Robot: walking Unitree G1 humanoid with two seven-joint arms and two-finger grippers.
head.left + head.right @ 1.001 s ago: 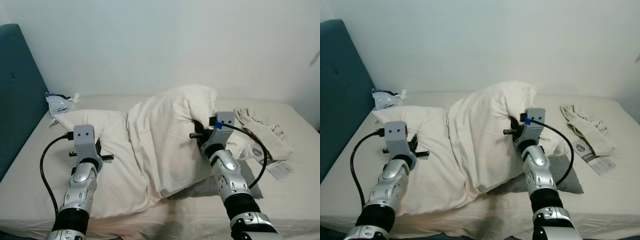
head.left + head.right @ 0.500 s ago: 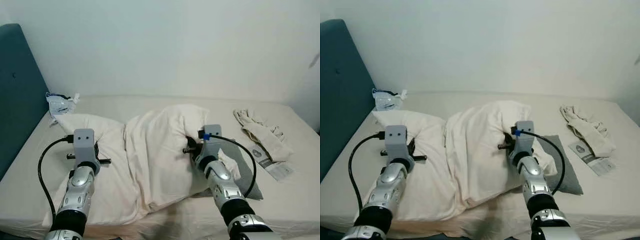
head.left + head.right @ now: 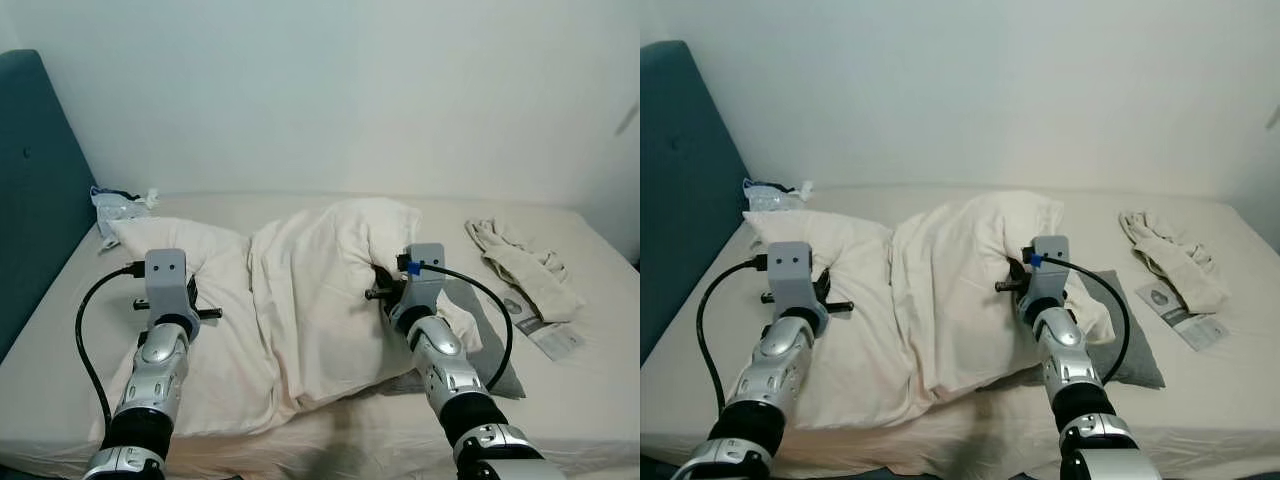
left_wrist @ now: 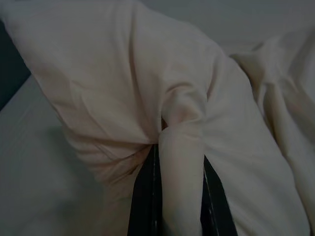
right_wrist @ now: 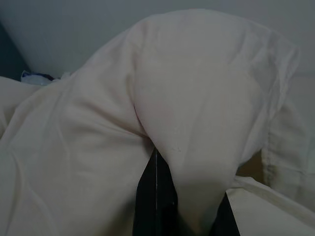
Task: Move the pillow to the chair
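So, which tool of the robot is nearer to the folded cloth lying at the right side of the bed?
Right. The right tool grips the pillow near the bed's middle, with the cloth just beyond it. The left tool holds the pillow's far left end.

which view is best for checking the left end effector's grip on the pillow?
Left wrist view: a fold of the pillow sits pinched between the left end effector's two black fingers. In the eye views the wrist housing covers the fingers; you just see the arm pressed against the pillow's left side. Right wrist view shows the other end's grip.
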